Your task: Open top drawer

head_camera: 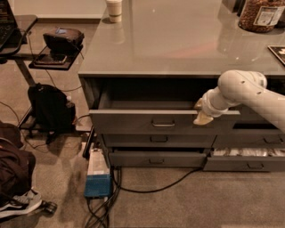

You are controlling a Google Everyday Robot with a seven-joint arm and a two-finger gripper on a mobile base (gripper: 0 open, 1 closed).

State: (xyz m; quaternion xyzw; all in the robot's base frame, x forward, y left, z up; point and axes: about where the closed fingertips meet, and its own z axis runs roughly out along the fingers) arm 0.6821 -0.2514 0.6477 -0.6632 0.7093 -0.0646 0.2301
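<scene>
The top drawer (pixel 133 121) is a wide dark-grey drawer under the grey countertop. It stands pulled out partway, and its interior shows behind the flat front. Its small rectangular pull handle (pixel 163 123) sits at the middle of the front. My gripper (pixel 200 112), cream-coloured at the end of the white arm, is at the drawer front's upper right edge, to the right of the handle. It reaches over the top rim of the front.
Two shallower grey drawers (pixel 153 158) sit below, and a narrower drawer (pixel 244 158) at the lower right stands open. A blue box (pixel 98 176) and cables lie on the carpet at the left. A black backpack (pixel 50 108) leans by a side stand. A cup (pixel 114 10) and a jar (pixel 261 14) stand on the countertop (pixel 178 40).
</scene>
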